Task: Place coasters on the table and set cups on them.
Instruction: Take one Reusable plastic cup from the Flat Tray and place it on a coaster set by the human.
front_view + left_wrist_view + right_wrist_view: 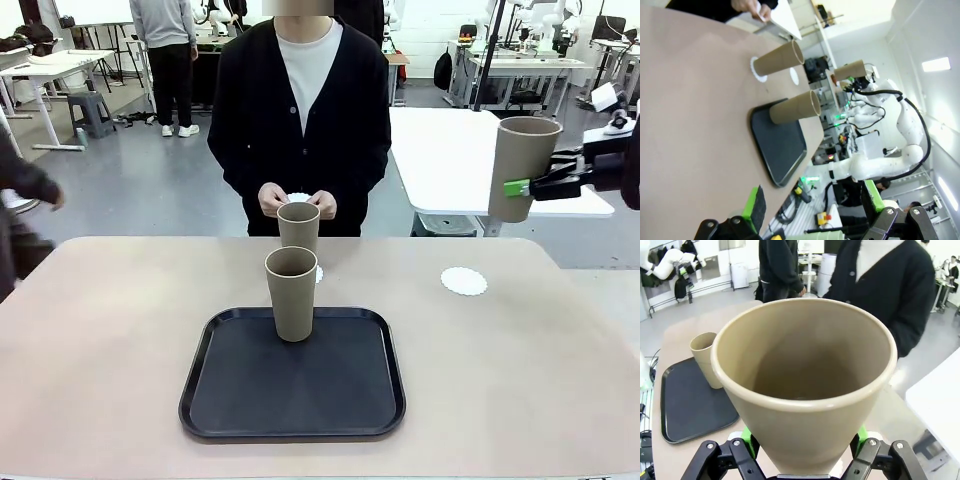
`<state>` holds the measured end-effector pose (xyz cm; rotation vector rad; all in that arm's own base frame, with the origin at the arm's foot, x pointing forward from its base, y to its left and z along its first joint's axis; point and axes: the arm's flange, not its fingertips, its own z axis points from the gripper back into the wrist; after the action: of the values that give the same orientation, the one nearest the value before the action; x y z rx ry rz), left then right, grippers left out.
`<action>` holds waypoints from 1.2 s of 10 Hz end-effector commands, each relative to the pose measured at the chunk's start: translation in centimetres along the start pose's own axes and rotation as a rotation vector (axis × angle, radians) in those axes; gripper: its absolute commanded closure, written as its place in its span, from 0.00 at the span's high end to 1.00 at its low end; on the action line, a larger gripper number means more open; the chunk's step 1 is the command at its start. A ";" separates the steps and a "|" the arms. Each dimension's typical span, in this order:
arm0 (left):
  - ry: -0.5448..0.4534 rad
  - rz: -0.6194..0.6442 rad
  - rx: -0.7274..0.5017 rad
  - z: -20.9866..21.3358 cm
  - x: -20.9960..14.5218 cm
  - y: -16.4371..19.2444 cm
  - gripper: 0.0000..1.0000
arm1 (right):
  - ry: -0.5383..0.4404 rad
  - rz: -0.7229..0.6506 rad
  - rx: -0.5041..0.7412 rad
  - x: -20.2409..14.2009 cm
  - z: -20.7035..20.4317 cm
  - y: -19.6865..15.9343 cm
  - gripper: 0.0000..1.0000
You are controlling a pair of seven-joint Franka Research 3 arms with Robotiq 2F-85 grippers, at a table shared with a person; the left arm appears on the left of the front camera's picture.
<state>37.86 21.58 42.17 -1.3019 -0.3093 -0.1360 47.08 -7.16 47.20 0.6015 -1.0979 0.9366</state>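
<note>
My right gripper (520, 187) is shut on a beige cup (524, 160), held upright in the air above the table's far right edge. From the right wrist view that cup (805, 375) sits between the green pads (747, 436). Below and to its left a white coaster (463, 281) lies bare on the table (100, 340). A second cup (298, 228) stands on another coaster (318, 273) at the far middle. The third cup (291, 293) stands on the black tray (300, 400). My left gripper (815, 205) is open with nothing between its fingers, back from the table.
The person stands at the far side and holds a further coaster (299, 197) in both hands (272, 200). A white table (450, 160) stands behind on the right. Bare tabletop lies left and right of the tray.
</note>
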 end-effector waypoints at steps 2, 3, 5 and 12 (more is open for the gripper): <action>0.000 0.002 0.004 0.0 -0.2 -0.1 1.00 | -0.013 -0.044 -0.012 0.8 0.7 -0.9 0.83; 0.000 0.002 0.004 0.0 -0.2 -0.1 1.00 | -0.020 -0.047 -0.013 0.6 0.7 -1.0 0.83; 0.000 0.002 0.004 0.0 -0.2 -0.1 1.00 | -0.016 -0.056 -0.035 0.6 0.4 -1.1 0.83; 0.000 0.002 0.004 0.0 -0.2 -0.1 1.00 | -0.072 -0.029 0.121 -2.4 -1.5 -3.1 0.83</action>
<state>37.87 21.57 42.18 -1.3018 -0.3093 -0.1362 48.09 -7.64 45.96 0.6757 -1.0832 0.9331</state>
